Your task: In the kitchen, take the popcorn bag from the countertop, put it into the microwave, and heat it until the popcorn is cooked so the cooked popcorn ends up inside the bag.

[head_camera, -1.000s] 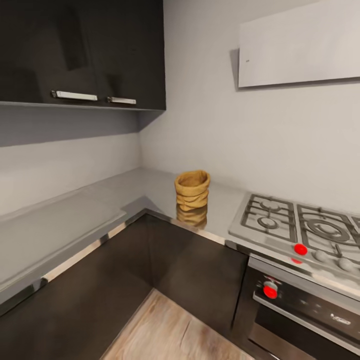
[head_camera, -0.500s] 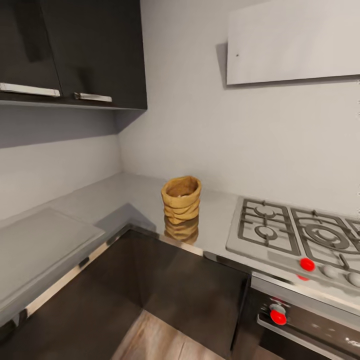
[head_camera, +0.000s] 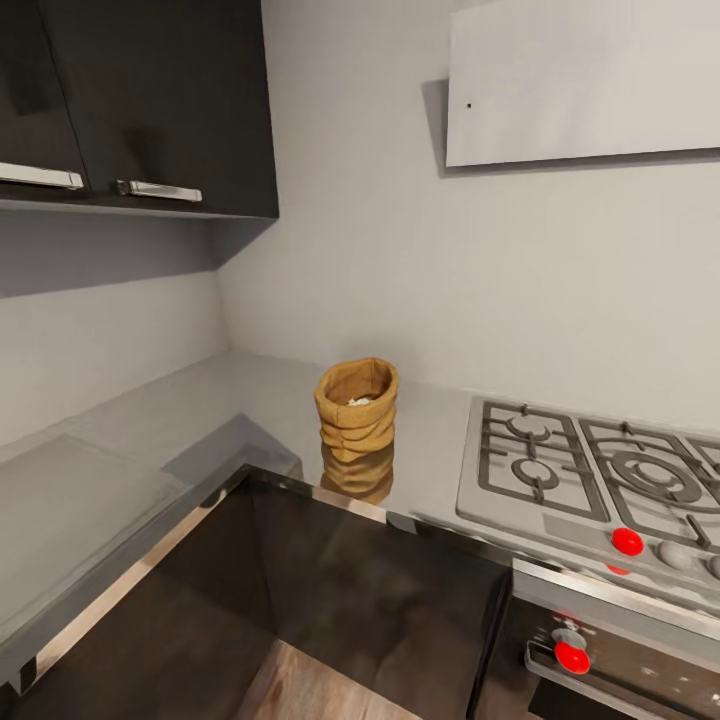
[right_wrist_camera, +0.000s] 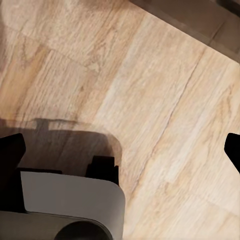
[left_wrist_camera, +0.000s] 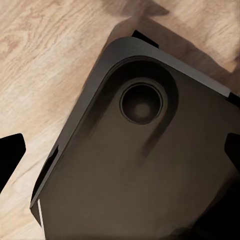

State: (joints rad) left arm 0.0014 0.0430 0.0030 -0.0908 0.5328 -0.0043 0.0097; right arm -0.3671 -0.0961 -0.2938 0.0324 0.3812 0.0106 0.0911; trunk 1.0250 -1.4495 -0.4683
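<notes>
My base [left_wrist_camera: 145, 165] is dark grey, rounded corners, one round recess; my fingertips [left_wrist_camera: 10, 152] are black; a white-grey base panel [right_wrist_camera: 70, 200].

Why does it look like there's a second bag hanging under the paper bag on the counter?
In the head view, that is a mirror image: the glossy countertop reflects the popcorn bag just below it, and a soft grey shadow spreads to its left. In the right wrist view, a blurry dark shadow falls across the wooden floor.

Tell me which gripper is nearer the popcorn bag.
Cannot tell: left gripper points down at the robot's base, right gripper at the wood floor; the popcorn bag stands up on the countertop.
</notes>
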